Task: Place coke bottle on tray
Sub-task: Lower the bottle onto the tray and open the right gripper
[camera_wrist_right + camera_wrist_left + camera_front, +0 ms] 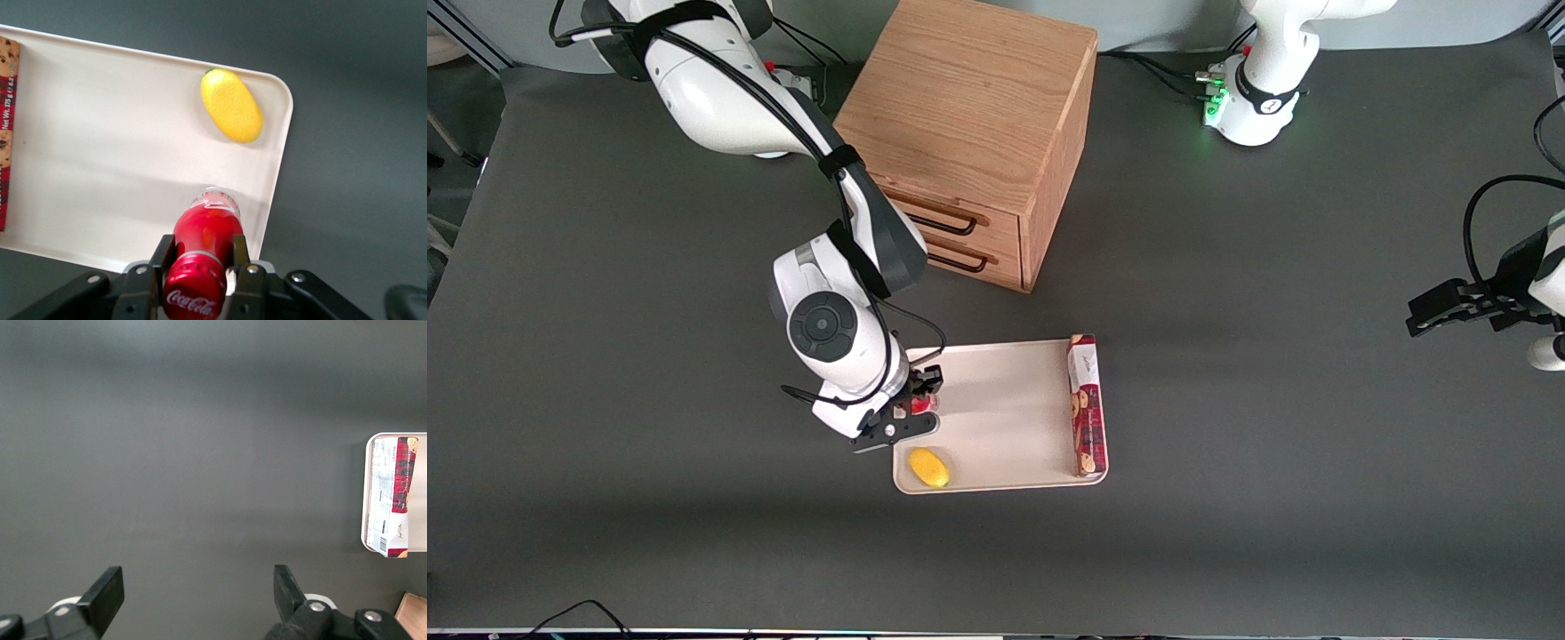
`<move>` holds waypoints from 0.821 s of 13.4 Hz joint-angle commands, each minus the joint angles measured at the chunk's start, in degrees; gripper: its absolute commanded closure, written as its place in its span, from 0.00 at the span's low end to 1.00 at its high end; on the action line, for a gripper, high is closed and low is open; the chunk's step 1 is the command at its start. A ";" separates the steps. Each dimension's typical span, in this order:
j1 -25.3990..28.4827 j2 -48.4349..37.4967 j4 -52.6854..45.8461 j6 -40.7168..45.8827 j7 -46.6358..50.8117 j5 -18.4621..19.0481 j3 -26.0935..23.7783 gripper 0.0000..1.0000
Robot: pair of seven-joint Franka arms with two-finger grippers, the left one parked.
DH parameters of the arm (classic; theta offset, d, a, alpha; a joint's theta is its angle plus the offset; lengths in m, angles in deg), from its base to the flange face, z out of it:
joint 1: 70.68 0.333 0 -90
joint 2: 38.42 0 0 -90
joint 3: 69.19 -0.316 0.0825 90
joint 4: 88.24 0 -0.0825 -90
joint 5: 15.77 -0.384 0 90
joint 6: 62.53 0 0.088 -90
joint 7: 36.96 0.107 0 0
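One gripper (200, 270) clamps one bottle (207, 230) over the tray's (1005, 400) edge; one lemon (929, 468) in a corner, one cookie box (1086, 404) along an edge.

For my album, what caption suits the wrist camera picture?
Gripper clamps the coke bottle above the tray, near a lemon.

Right arm reaches down, tool (197, 263) fingers clamped around the bottle.

Even, soft overhead light; faint shadows, no glare, frames sharp throughout.
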 commanded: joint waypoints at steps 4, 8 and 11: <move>0.78 -1.01 2.49 -1.37 1.37 0.43 0.59 0.20; 0.69 -1.27 2.49 -1.28 1.46 0.60 0.59 0.00; 0.69 -2.23 2.49 -1.02 1.37 0.69 0.59 0.00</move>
